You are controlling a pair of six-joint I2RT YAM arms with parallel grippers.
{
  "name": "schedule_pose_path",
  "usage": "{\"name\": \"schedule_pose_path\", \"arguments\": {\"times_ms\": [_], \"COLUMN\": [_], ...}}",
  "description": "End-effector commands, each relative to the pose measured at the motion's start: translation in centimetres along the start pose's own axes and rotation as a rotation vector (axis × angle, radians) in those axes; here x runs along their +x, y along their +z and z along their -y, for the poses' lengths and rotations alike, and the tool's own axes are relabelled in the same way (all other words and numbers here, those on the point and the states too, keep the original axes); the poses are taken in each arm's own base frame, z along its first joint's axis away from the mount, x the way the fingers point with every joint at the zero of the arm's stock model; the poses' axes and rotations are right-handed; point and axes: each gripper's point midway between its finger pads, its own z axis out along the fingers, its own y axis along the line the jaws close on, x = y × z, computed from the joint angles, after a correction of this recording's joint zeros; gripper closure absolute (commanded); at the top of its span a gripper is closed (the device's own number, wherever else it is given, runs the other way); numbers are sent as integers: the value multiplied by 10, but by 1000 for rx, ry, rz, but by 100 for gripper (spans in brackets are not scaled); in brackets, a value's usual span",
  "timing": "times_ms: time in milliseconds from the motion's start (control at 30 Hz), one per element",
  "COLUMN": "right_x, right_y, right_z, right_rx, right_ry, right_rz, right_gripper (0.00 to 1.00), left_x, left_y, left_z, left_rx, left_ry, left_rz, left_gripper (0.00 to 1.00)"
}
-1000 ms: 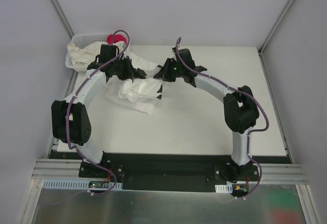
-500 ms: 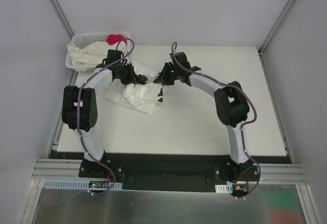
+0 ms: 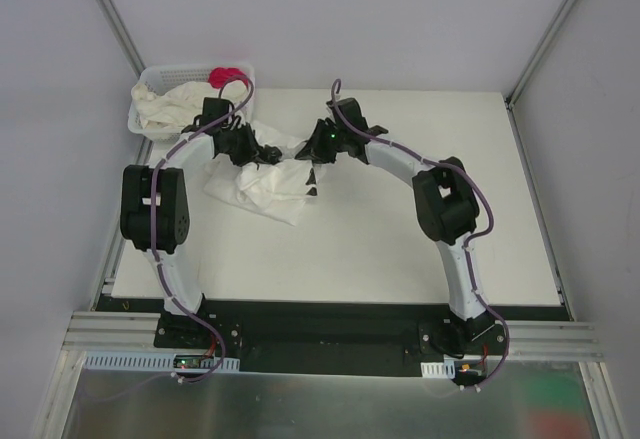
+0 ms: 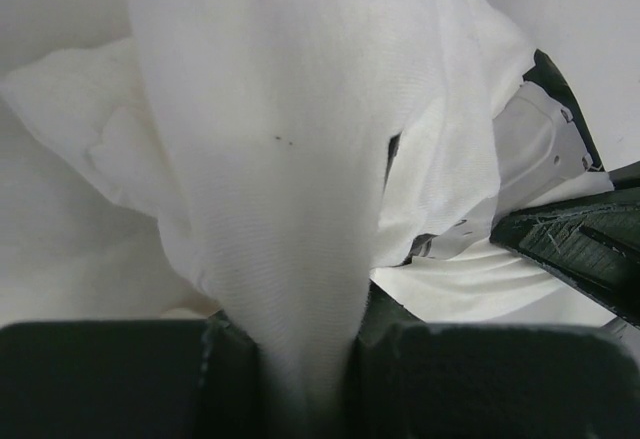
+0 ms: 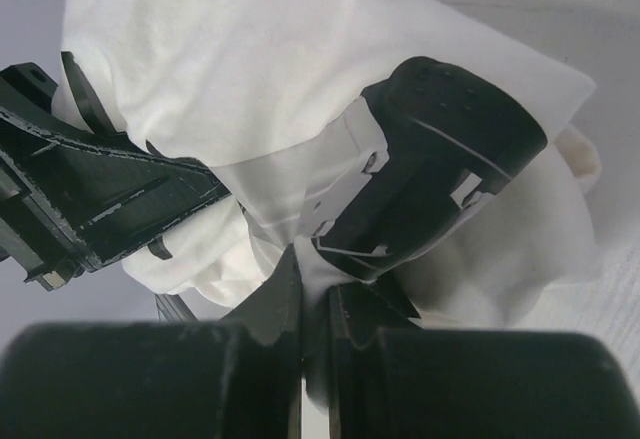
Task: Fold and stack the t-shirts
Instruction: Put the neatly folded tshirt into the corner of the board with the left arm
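One shirt (image 3: 262,191) lies crumpled on the table (image 3: 420,219), at its far left part, just in front of the basket (image 3: 145,84). The other shirts (image 3: 170,107) are piled inside the basket, with a red cloth (image 3: 228,75) at its back edge.

Both arms reach forward and meet above the middle of the shirt. The left gripper (image 3: 265,151) and the right gripper (image 3: 306,151) are very near to each other, almost touching. In the left wrist view a thick band of white fabric runs down between the two fingers (image 4: 100,379), and the jaws stand narrow and pinch it. In the right wrist view a thinner fold of the same fabric is caught in the narrow gap between its fingers (image 5: 120,379). So each gripper holds the shirt.

I think the two grips are so close because the arms take one edge of the garment together, probably to pull it apart and spread it flat. The cloth hangs from both grips in loose folds, and the rest of it is bunched on the table. It is not flat at all, so folding is not yet begun and the task looks to be at its early part. No folded stack is visible anywhere.

The next move asks for care: the cloth is soft and thin, so it may slip from the jaws.
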Motion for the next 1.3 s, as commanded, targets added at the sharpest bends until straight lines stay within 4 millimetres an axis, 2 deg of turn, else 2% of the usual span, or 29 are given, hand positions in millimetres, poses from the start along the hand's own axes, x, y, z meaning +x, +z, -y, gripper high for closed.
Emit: {"name": "schedule_pose_path", "arguments": {"times_ms": [0, 100, 200, 367, 533, 733, 900, 967, 1133, 1167, 1200, 1233, 1267], "right_x": [-8, -2, 5, 26, 35, 32, 18, 16, 11, 11, 10, 11, 9], "right_y": [-13, -15, -19, -23, -22, -14, -7, -2, -3, -4, -4, -5, -7], "right_z": [-24, -28, -32, -19, -10, -8, -8, -1, 7, 7, 8, 11, 12], "right_rx": [-38, -39, -40, -23, -12, -24, -45, -40, -36, -35, -35, -30, -30], "right_ry": [-17, -28, -48, -42, -37, -20, 3, 22, 33, 34, 35, 38, 35], "right_rz": [4, 1, -5, -26, -39, -53, -54, -62, -60, -60, -59, -62, -56], "right_gripper": [99, 99, 99, 99, 99, 99, 99, 99, 93, 87, 85, 84, 79], "left_x": [-42, -38, -30, -9, -5, -10, -16, -16, -16, -15, -16, -14, -14], "left_y": [-42, -54, -62, -54, -44, -28, -10, -1, 12, 13, 14, 14, 13], "left_z": [11, 15, 9, -10, -14, -18, -25, -30, -44, -47, -51, -53, -54], "left_rx": [-3, -1, -35, -76, -66, -63, -66, -68, -83, -91, -97, -102, -105], "left_ry": [49, 53, 41, 11, 7, 5, 1, -7, -30, -35, -40, -43, -47], "left_rz": [168, 183, 198, 161, 143, 123, 98, 81, 57, 52, 54, 51, 51], "left_gripper": [100, 100, 100, 100, 100, 100, 100, 100, 100, 98, 94, 85, 81]}}
